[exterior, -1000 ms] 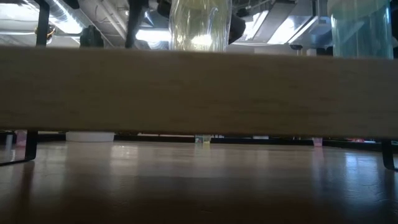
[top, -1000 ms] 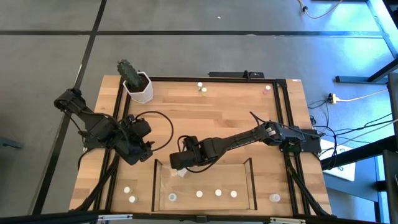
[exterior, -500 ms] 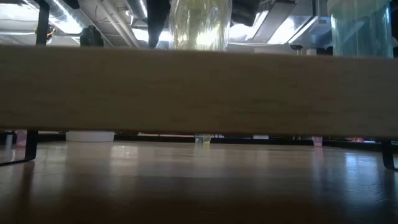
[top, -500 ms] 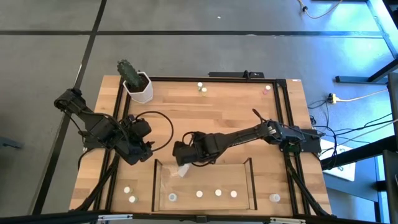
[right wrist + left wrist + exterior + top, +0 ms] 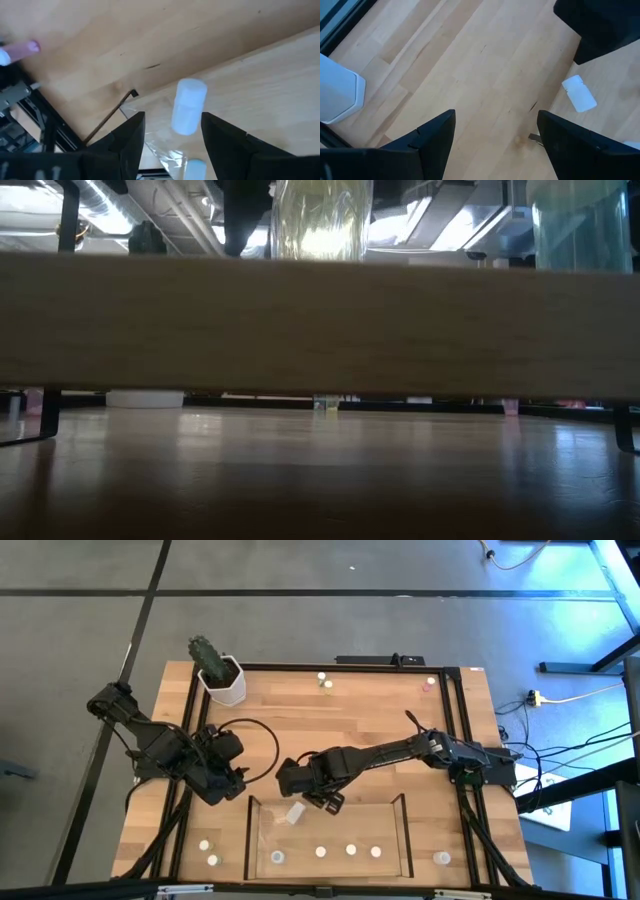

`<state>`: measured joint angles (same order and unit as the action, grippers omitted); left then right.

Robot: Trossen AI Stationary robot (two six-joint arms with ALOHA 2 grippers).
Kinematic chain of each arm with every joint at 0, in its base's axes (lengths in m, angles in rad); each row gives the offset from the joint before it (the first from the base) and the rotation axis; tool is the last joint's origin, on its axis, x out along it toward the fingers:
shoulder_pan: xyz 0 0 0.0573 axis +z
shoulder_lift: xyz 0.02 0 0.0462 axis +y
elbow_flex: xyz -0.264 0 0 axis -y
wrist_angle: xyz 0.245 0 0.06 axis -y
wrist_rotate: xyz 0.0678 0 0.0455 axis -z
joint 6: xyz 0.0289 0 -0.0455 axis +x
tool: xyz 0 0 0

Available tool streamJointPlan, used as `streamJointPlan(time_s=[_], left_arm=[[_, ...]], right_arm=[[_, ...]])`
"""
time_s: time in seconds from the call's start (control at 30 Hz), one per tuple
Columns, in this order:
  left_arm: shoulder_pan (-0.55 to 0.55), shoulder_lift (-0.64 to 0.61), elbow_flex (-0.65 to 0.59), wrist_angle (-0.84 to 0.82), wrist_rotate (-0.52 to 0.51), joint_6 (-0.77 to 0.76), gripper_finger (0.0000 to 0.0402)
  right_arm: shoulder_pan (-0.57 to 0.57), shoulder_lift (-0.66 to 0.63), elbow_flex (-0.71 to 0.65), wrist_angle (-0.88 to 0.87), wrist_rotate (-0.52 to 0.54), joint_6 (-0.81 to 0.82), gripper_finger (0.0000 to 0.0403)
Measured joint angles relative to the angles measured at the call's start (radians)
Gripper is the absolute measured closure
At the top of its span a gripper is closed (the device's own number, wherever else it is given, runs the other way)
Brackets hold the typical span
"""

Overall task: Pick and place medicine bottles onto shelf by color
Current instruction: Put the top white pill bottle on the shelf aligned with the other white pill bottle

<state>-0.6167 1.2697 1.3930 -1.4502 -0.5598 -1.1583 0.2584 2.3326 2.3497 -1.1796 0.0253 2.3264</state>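
A white medicine bottle [image 5: 295,813] lies on its side on the floor of the clear-walled shelf tray [image 5: 248,840], near the tray's far left corner. My right gripper [image 5: 295,785] hangs open above the tray's far wall. Its wrist view shows the bottle [image 5: 188,106] ahead of the two open fingers [image 5: 172,145], untouched. Several more pale-capped bottles [image 5: 351,850] stand in a row along the tray's near side. My left gripper [image 5: 232,780] is open and empty left of the tray; its wrist view [image 5: 495,145] also shows the lying bottle [image 5: 579,93].
Two bottles [image 5: 208,851] stand left of the tray and one [image 5: 441,858] stands right of it. Two bottles [image 5: 324,681] and a pinkish one [image 5: 428,685] stand at the far edge. A white cactus pot [image 5: 222,675] is at the far left corner.
My right gripper has turned above the tray's far left corner. The white bottle stays lying on its side on the tray floor.
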Motion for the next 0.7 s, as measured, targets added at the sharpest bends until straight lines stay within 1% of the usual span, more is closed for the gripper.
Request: streamJointPlan(time_s=[0.23, 0.33, 0.57, 0.7], left_arm=[[0.000, 0.000, 0.000, 0.000, 0.000, 0.000, 0.0127], [0.000, 0.000, 0.000, 0.000, 0.000, 0.000, 0.0127], [0.000, 0.000, 0.000, 0.000, 0.000, 0.000, 0.0127], [0.000, 0.000, 0.000, 0.000, 0.000, 0.000, 0.0127]], right_arm=[[-0.001, 0.001, 0.000, 0.004, -0.004, 0.032, 0.0207], [-0.001, 0.001, 0.000, 0.004, -0.037, 0.060, 0.0207], [-0.013, 0.037, -0.002, 0.016, -0.128, 0.052, 0.0207], [-0.018, 0.036, -0.002, 0.048, -0.140, 0.048, 0.0207]])
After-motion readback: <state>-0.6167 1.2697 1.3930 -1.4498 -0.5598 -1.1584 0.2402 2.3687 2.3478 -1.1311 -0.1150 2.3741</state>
